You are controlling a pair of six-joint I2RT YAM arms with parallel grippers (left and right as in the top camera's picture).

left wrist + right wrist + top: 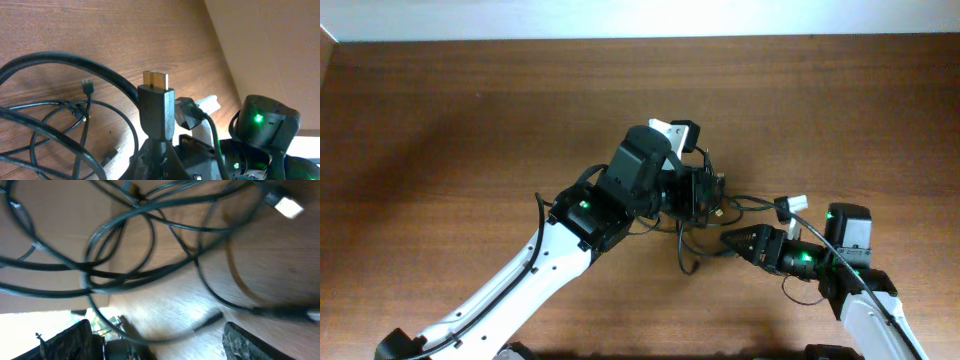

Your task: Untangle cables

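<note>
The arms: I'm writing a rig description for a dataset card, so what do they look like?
Both look alike. The left arm has a white lower link that turns into black, boxy joint housings toward the wrist, one with a glowing green light. The right arm matches: white link, black housings, green lights. A thin black wire runs along each white link. No lettering is legible.

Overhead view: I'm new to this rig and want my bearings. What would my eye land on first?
Both arms converge on a knot of thin black cables at the centre, left tool and right tool close together. In the left wrist view, a black plug with a yellowish tip stands upright from the left tool. A white camera bracket shows on the right arm.
</note>
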